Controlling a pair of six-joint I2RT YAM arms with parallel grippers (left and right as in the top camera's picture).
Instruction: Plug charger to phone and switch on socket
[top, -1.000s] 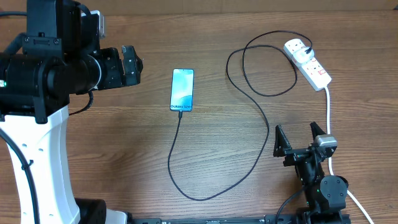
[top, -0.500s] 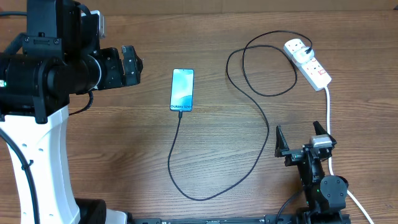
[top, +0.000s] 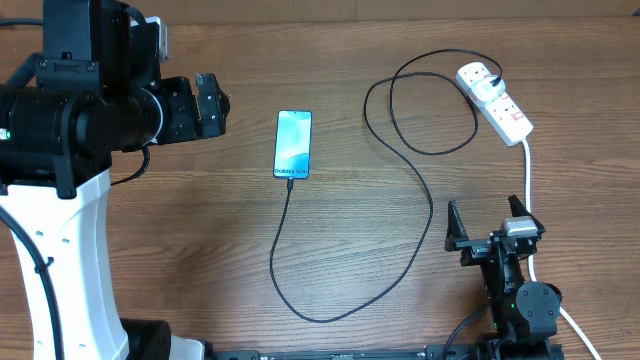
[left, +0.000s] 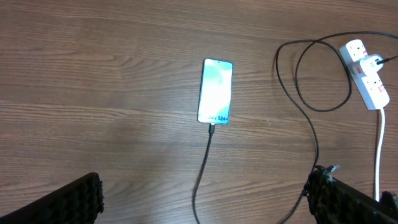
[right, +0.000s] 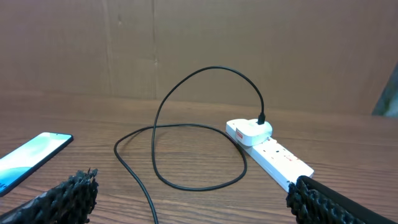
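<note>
The wooden table (top: 180, 250) carries everything. The bulky left arm (top: 80, 120) reaches in from the left at height, and the left gripper (top: 213, 105) hangs over bare wood well to the left of the phone, fingers (left: 68, 202) spread wide. The smaller right arm (top: 515, 300) sits low at the near edge. The right gripper (top: 487, 222) points toward the far side, its fingers parted and holding nothing.

The charger (top: 420, 200) leaves the phone's near short edge, sweeps toward the near edge, then climbs right into a loop and ends plugged into the socket's far end. The socket (top: 495, 100) lies far right, its long axis diagonal. Its white cord (top: 527, 170) runs back just beside the right gripper. The phone (top: 293, 144) lies flat at centre, screen up, long axis running near to far.
</note>
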